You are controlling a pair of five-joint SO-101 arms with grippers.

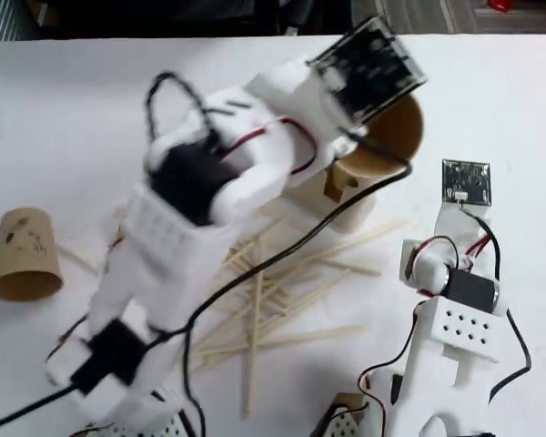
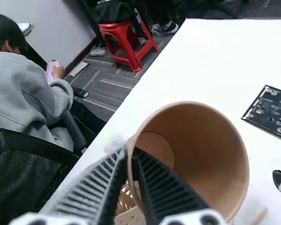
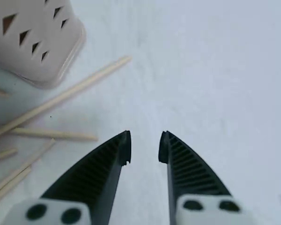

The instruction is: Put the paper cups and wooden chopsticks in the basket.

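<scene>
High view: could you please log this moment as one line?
left gripper shut on paper cup by basket | right gripper open, empty | second cup, chopsticks loose on table

Bright, even light, glare on the white table (image 1: 64,118), faint soft shadows

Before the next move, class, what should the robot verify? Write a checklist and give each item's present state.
1. Grip: left hand shut on the held cup at its rim: ok.
2. Aim: held cup centred over the basket: cannot tell.
3. Spare: right hand open and empty: ok.
4. Stowed: other cup in the basket: not ok, it lies on the table.
5. Stowed: chopsticks in the basket: not ok, scattered on the table.
</scene>
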